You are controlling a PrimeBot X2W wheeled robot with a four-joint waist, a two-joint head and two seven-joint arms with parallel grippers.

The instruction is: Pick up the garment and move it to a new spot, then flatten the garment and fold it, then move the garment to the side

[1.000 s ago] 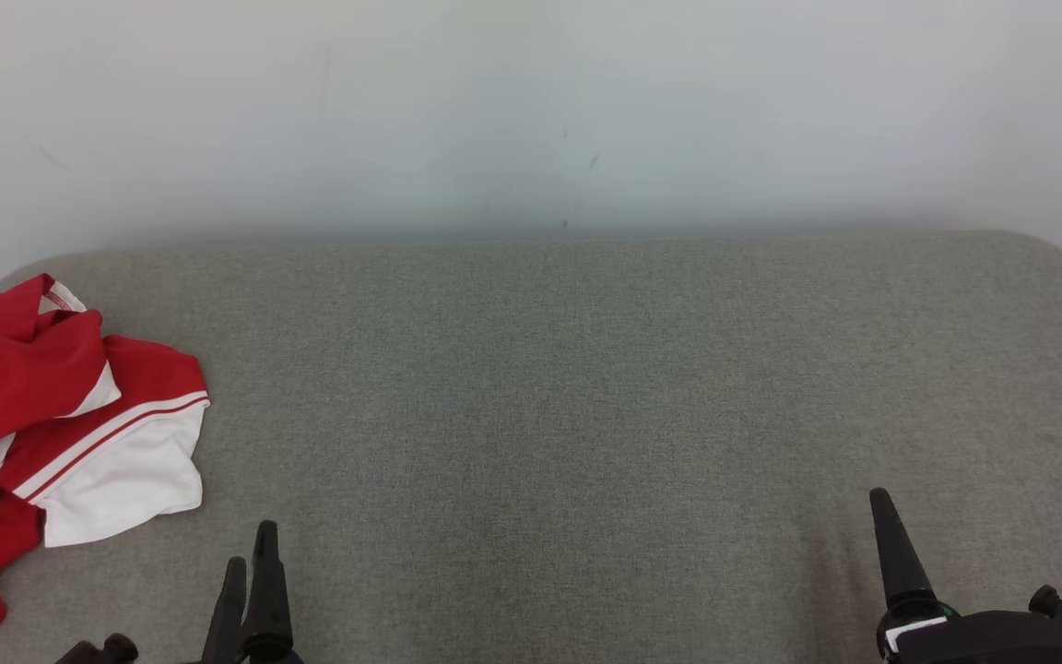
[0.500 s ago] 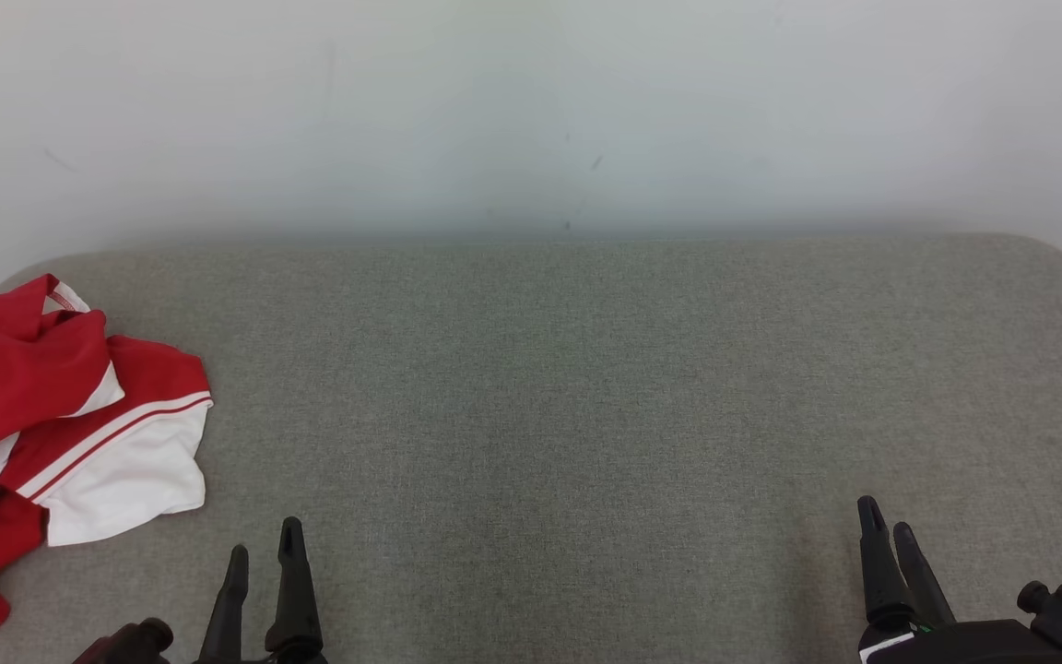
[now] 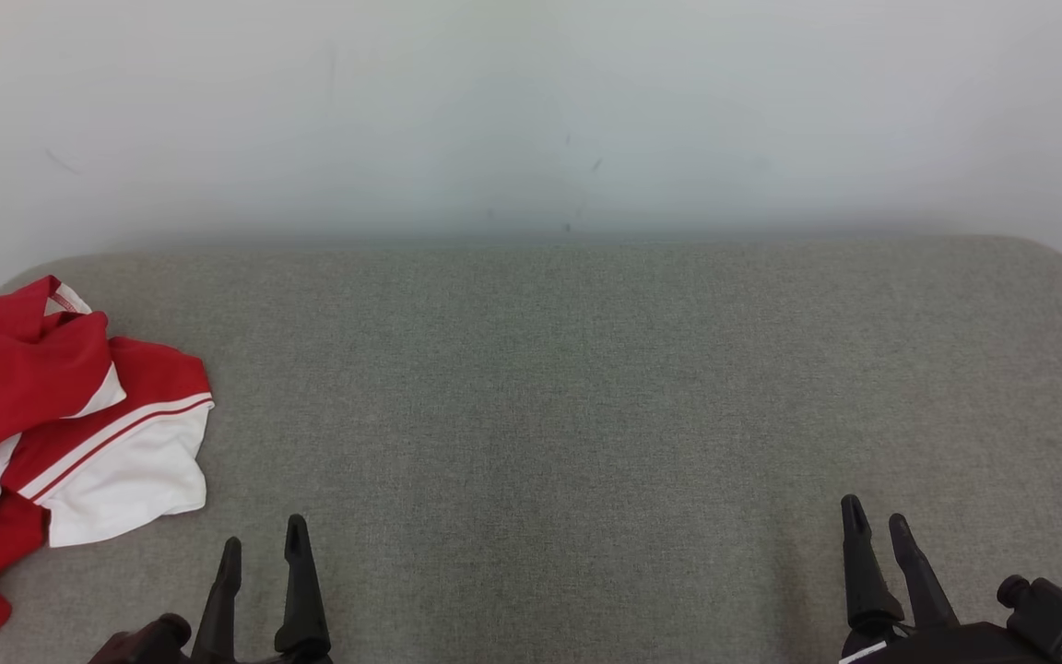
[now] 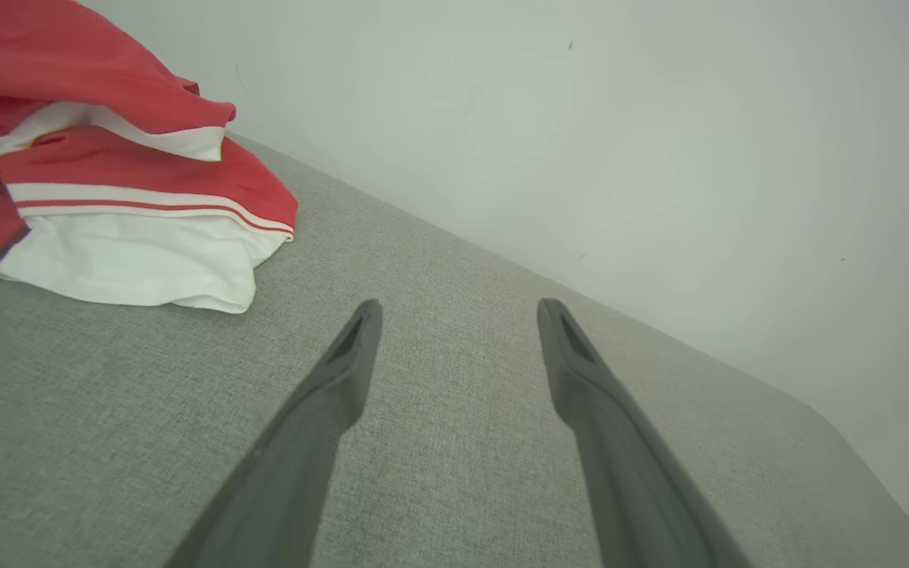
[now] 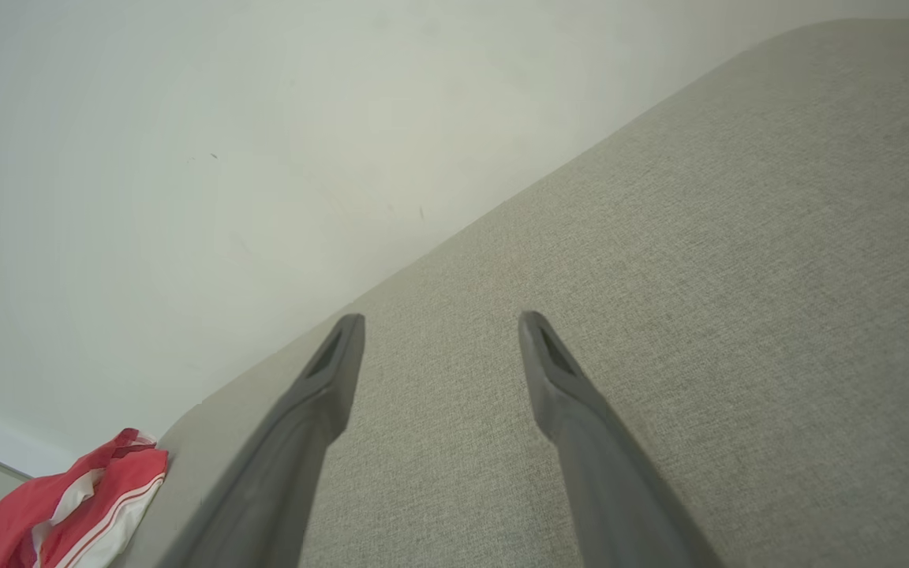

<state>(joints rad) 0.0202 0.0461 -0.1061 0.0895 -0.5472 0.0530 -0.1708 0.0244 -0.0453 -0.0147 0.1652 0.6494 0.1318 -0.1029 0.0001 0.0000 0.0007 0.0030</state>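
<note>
The place looks like a plain indoor test room set up for laundry work: a broad grey fabric-covered pad (image 3: 586, 415) with rounded corners stands right by a plain white wall (image 3: 531, 111) marked with a few small dark scuffs (image 3: 595, 164). The woven upholstery suggests a sofa seat or a mattress (which of the two cannot be told). A crumpled red-and-white garment (image 3: 52, 406) at its left edge gives a domestic touch.
</note>
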